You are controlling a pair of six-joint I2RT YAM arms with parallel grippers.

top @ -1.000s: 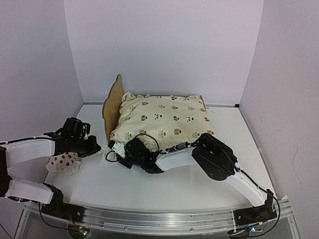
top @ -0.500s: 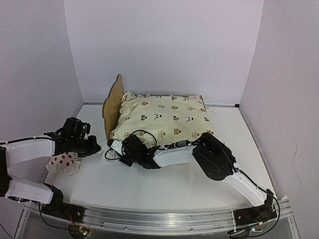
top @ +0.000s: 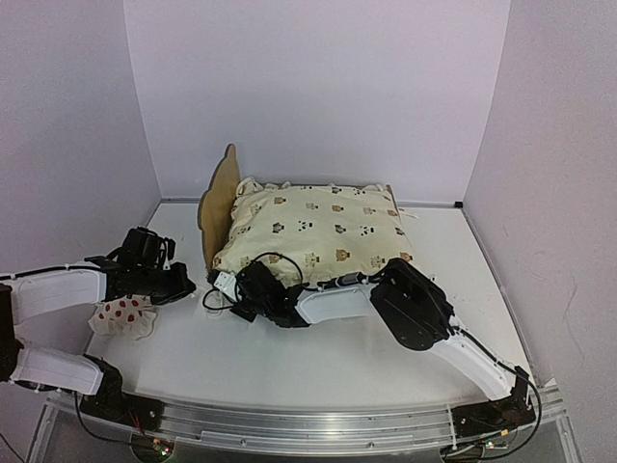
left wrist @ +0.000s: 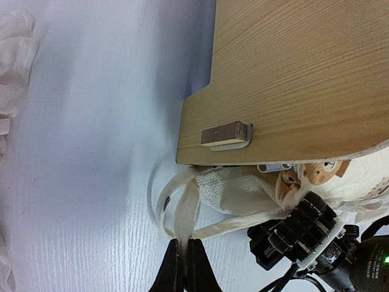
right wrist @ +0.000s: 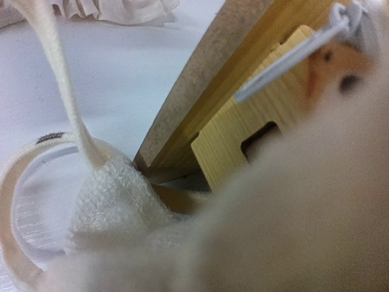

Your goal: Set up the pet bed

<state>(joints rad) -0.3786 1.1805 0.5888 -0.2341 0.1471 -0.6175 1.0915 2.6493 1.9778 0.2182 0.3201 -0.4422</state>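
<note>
The pet bed stands at the back middle of the table, its plywood headboard [top: 217,198] upright, also close up in the left wrist view [left wrist: 292,79]. A cream bear-print cushion [top: 313,231] covers the frame. My left gripper [top: 189,285] [left wrist: 183,246] is shut on a cream tie strap [left wrist: 182,207] that comes off the cushion's front-left corner. My right gripper [top: 228,287] [left wrist: 304,234] has its tip at that same corner, shut on the cushion fabric. In the right wrist view blurred cushion fabric [right wrist: 285,219] hides its fingers, beside a wooden leg [right wrist: 243,140].
A small white pillow with red spots [top: 123,314] lies on the table under my left forearm. White walls close in the table on the left, back and right. A metal rail [top: 308,424] runs along the near edge.
My right gripper has closed at the cushion's front-left corner and shifted slightly toward it. The left gripper and the strap it holds have stayed put.
</note>
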